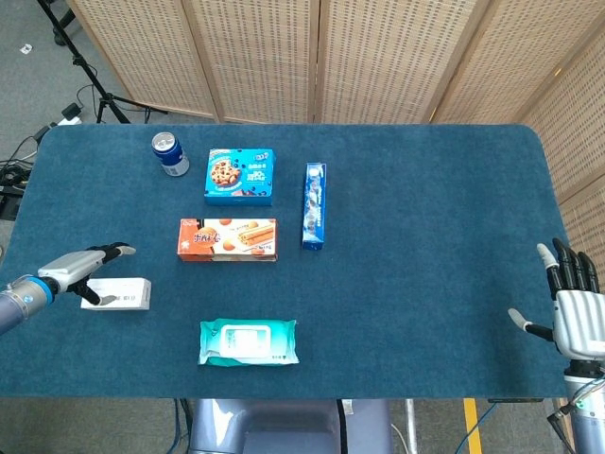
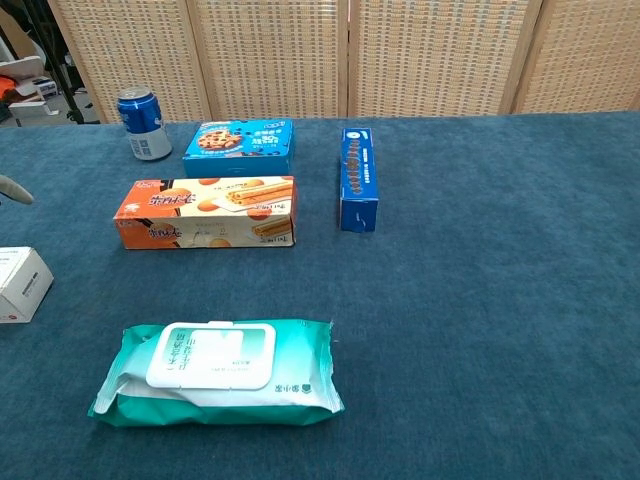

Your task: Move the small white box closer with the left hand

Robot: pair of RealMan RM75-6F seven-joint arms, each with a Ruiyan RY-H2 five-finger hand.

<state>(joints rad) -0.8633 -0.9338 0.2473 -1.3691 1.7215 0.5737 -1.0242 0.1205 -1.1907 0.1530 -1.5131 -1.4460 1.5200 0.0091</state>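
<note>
With the small white box (image 1: 117,294) lying flat, the left hand (image 1: 83,268), fingers spread and empty, should lift clear without nudging it.

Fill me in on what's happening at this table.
A two-armed robot has just set down a small white box with its left hand. The box now lies flat on the blue table near the left edge, left of the wipes pack. The left hand hovers over its far-left end with fingers spread, seemingly not gripping it. The right hand is open at the table's right edge, holding nothing. The can, cookie box, orange box and blue carton sit farther back.
</note>
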